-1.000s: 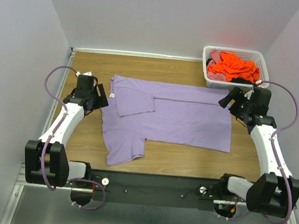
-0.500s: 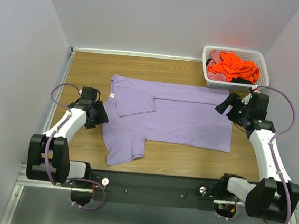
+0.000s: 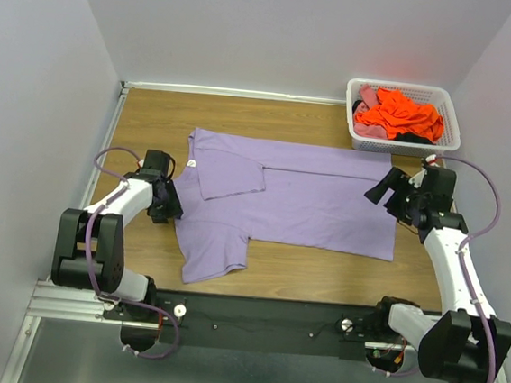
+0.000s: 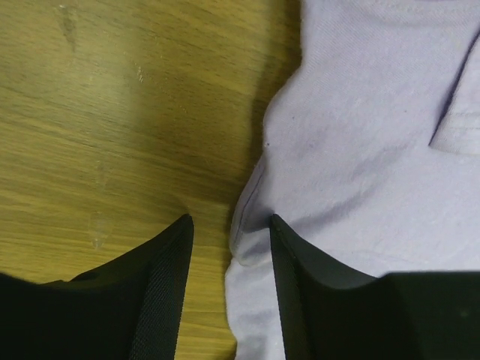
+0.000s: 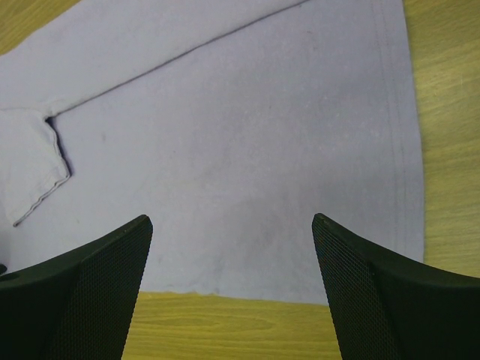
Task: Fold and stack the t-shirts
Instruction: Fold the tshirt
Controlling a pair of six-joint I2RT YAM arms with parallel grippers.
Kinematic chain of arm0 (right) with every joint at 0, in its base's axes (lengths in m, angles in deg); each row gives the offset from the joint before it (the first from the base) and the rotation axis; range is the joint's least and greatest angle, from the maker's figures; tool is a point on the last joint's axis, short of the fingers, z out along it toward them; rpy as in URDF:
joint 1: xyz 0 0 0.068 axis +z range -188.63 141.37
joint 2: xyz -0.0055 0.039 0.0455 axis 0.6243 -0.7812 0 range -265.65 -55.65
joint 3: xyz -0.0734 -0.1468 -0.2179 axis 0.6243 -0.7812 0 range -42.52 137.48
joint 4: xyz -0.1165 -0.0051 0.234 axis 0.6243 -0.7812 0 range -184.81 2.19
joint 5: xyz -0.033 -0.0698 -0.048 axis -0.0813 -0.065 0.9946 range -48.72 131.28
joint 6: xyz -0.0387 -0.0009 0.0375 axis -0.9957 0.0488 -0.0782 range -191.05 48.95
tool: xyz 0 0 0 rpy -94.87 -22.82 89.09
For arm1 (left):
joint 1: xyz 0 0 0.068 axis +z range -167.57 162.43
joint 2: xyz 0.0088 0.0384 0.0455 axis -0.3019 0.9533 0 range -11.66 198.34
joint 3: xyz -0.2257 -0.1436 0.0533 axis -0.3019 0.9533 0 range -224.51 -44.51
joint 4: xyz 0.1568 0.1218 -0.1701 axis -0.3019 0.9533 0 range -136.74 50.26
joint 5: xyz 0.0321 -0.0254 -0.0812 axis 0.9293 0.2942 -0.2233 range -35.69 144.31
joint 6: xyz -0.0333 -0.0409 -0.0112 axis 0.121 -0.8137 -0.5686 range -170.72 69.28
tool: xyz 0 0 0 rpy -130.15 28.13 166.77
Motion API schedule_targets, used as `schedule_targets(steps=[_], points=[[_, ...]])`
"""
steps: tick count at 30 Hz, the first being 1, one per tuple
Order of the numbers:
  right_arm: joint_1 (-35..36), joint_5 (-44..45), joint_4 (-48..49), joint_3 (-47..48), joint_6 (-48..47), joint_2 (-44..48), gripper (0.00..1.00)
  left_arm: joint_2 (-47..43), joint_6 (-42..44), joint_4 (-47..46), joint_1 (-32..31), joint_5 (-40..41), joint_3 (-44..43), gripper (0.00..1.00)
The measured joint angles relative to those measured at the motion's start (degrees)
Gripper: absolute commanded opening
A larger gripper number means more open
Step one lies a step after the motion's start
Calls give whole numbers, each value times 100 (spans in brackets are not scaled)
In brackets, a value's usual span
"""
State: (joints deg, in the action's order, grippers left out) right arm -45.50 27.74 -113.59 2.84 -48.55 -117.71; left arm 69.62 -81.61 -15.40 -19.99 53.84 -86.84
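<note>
The lavender t-shirt [image 3: 309, 201] lies flat on the wooden table [image 3: 154, 118], its long axis running from one gripper to the other: collar end at the left gripper [image 3: 171, 206], hem end under the right gripper [image 3: 384, 188]. The left arm is much closer to contact. It is folded back with its wrist low, and its jaws are part-way apart and straddle the shirt's side edge. In the wrist view the outer finger is over bare wood, the inner finger [image 4: 300, 285] is over cloth, and the seam runs up the gap; nothing looks pinched yet. The right arm reaches forward and inward, hovering with its jaws wide apart and empty, with cloth beneath and ahead of them. Beyond it, orange shirts [image 3: 399, 115] sit in the white basket [image 3: 401, 86].
</note>
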Motion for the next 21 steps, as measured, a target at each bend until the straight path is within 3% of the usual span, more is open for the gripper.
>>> schedule_targets(steps=[2, 6, 10, 11, 16, 21], points=[[0, -22, -4, -46, 0, 31, 93, 50, 33, 11, -4, 0, -33, 45], [0, -52, -4, -142, 2, 144, 93, 146, 83, 7, -42, 4, -92, 32], [0, -68, -7, -282, 22, 238, 93, 201, 87, -20, -120, 2, -114, 3], [0, -68, -7, -315, 37, 251, 93, 214, 63, -33, -164, 4, -118, 0], [0, -61, -61, -420, 109, 267, 99, 243, 66, -87, -396, 2, -133, 0], [0, 380, -398, -420, 258, 74, 97, 240, 66, -101, -459, -2, -133, 0]])
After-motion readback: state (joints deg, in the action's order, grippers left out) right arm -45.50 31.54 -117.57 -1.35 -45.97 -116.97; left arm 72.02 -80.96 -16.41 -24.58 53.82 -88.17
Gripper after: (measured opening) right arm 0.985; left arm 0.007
